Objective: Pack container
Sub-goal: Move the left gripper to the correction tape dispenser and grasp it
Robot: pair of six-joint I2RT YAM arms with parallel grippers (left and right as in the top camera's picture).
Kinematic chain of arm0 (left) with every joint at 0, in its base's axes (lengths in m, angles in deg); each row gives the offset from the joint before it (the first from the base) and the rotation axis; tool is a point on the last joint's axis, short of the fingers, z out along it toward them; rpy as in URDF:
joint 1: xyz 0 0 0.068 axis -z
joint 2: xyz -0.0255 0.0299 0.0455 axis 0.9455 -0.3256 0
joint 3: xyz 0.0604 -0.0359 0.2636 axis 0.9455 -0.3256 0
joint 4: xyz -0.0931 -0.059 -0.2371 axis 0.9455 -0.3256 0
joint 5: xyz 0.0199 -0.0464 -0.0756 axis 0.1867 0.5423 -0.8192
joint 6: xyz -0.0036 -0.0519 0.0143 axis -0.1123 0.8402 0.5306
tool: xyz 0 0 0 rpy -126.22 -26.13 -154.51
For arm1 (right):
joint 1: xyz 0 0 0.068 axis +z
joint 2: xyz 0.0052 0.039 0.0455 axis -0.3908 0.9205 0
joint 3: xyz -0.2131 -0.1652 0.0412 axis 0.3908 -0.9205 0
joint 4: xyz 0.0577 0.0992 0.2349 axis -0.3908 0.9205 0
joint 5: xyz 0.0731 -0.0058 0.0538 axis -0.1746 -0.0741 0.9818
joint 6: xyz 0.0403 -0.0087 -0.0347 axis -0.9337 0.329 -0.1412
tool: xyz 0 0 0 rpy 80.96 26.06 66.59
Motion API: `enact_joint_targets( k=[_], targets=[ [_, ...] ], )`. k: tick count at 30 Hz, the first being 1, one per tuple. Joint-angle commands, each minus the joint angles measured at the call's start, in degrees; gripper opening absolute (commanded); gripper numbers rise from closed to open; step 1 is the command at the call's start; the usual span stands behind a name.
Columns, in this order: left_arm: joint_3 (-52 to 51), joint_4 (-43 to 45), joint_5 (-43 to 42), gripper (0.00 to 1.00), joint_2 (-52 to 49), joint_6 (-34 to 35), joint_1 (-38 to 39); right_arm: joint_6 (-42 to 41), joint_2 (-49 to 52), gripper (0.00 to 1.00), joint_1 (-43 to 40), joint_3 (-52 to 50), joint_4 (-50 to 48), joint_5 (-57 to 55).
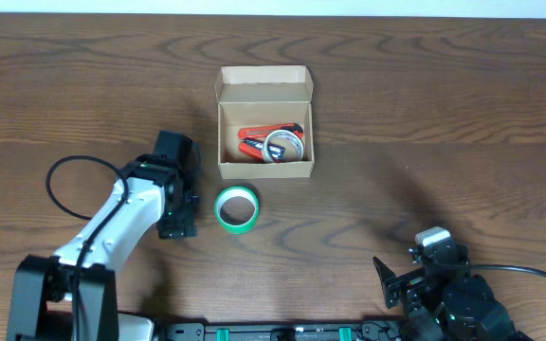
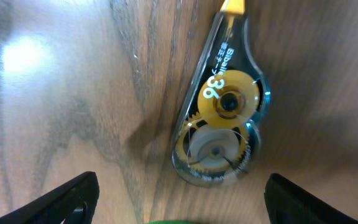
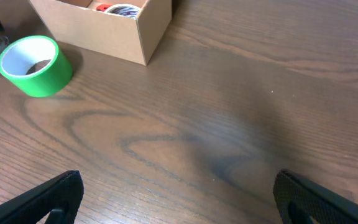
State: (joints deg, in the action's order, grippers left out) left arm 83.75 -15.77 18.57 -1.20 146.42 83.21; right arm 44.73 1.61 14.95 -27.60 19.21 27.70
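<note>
The container (image 1: 264, 83) is a tan cardboard box with its flap lid open at the table's middle; it also shows in the right wrist view (image 3: 104, 31). Inside lie a red tool (image 1: 252, 139) and a pale tape roll (image 1: 284, 146). A green tape roll (image 1: 237, 206) stands just in front of the box; the right wrist view (image 3: 35, 65) shows it too. My left gripper (image 1: 176, 227) is open, left of the green roll. In the left wrist view its jaws (image 2: 179, 205) are open just short of a clear correction-tape dispenser (image 2: 219, 118) lying on the wood. My right gripper (image 1: 394, 279) is open and empty at the front right (image 3: 179, 199).
The dispenser is hidden under the left gripper in the overhead view. A black cable (image 1: 60, 180) loops left of the left arm. Bare wooden table (image 1: 444, 142) spreads right of the box.
</note>
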Motion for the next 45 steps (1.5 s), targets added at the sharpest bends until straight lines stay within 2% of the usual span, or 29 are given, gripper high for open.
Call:
enact_joint_targets(
  k=[1, 19, 22, 26, 36, 45],
  targets=[
    [-0.1, 0.5, -1.5, 0.84, -1.9, -1.5, -0.3, -0.6, -0.5, 0.99, 0.4, -0.1, -0.1, -0.6],
    [-0.1, 1.4, -4.0, 0.73, -4.5, -6.0, -5.2, -0.6, -0.5, 0.99, 0.4, -0.1, -0.1, -0.6],
    [-0.1, 1.4, -4.7, 0.64, -4.8, -6.2, -5.2, -0.6, -0.5, 0.99, 0.4, -0.1, -0.1, -0.6],
    [-0.1, 1.4, -5.7, 0.64, -5.9, -6.2, -5.2, -0.6, -0.5, 0.99, 0.4, -0.1, 0.0, -0.6],
    [-0.1, 2.1, -6.4, 0.40, -6.6, -6.5, -5.2, -0.6, -0.5, 0.99, 0.4, -0.1, -0.1, -0.6],
    [0.0, 2.0, -7.0, 0.38, -4.8, -6.9, -5.2, -0.6, -0.5, 0.99, 0.4, -0.1, -0.1, -0.6]
  ],
)
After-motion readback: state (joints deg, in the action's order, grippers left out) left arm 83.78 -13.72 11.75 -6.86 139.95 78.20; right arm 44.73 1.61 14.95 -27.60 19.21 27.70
